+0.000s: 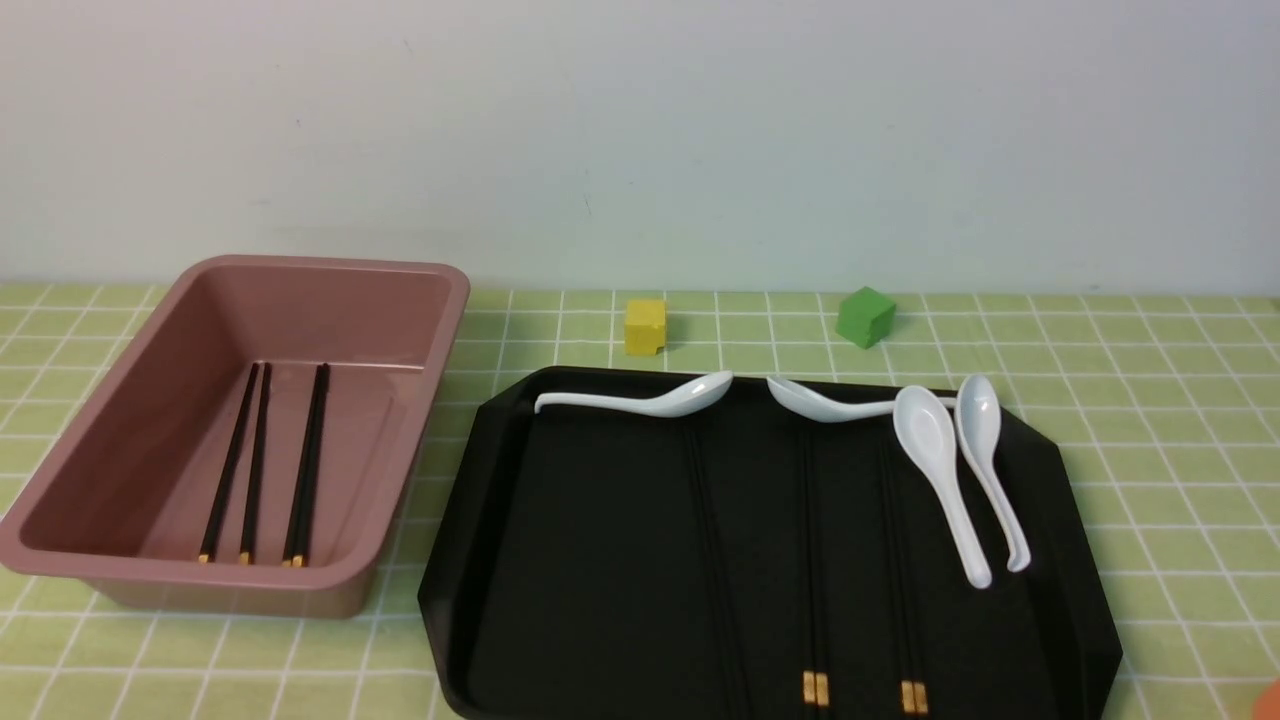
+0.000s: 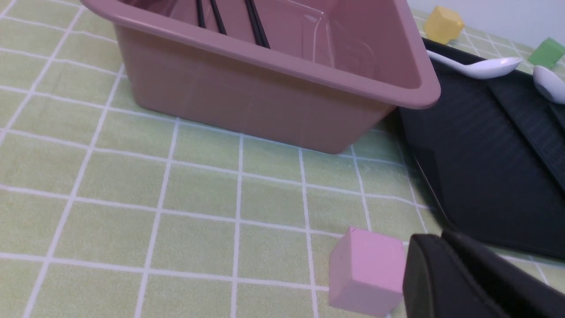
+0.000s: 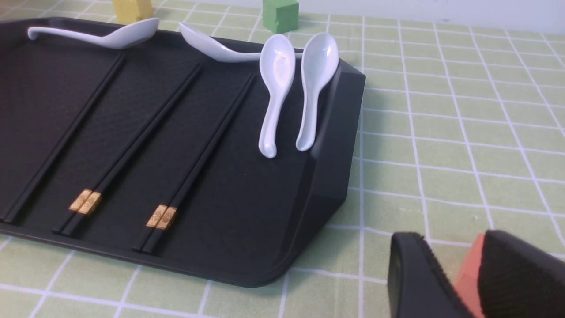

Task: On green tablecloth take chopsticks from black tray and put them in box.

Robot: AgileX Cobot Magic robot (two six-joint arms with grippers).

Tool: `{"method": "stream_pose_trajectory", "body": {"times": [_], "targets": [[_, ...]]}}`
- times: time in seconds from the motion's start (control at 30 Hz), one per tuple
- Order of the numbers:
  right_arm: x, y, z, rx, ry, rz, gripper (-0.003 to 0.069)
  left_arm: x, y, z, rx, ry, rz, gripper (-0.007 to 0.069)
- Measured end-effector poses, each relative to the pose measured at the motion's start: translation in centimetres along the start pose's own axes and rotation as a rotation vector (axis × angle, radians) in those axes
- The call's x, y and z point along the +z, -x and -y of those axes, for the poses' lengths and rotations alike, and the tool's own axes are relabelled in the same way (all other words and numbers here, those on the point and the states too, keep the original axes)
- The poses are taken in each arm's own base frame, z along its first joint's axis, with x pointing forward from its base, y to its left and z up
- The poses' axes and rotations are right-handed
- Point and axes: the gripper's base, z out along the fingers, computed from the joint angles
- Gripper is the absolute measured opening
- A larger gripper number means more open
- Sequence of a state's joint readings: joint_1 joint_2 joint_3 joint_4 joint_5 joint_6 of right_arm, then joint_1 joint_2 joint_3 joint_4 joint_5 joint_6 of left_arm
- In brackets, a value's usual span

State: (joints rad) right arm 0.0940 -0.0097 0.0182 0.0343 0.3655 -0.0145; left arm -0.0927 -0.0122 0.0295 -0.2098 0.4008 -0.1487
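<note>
The black tray (image 1: 600, 560) lies on the green tablecloth (image 1: 1150, 450). Three pairs of chopsticks lie lengthwise in it (image 1: 812, 560) (image 3: 132, 145); two pairs show gold bands at the near end. The pink-brown box (image 1: 420, 400) stands left of the tray with two more pairs of chopsticks (image 1: 262, 460) on its floor. Neither gripper shows in the front view. My left gripper (image 2: 441, 247) is shut and empty, low over the cloth near the tray's near left corner. My right gripper (image 3: 450, 247) is open, over the cloth off the tray's near right corner (image 3: 326, 207).
Several white spoons (image 1: 940, 470) lie along the tray's far and right sides. A yellow cube (image 1: 645, 326) and a green cube (image 1: 865, 316) sit behind the tray. A pink cube (image 2: 366, 269) lies beside my left gripper. An orange block (image 3: 468, 274) shows between my right fingers.
</note>
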Motion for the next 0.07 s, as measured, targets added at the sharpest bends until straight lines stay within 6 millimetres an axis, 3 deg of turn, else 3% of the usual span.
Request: {"method": "stream_pose_trajectory", "body": {"times": [0.07], "targets": [[0.0, 0.0, 0.0, 0.0, 0.0, 0.0, 0.024, 0.0, 0.0, 0.0, 0.0, 0.0, 0.0, 0.0029]]}}
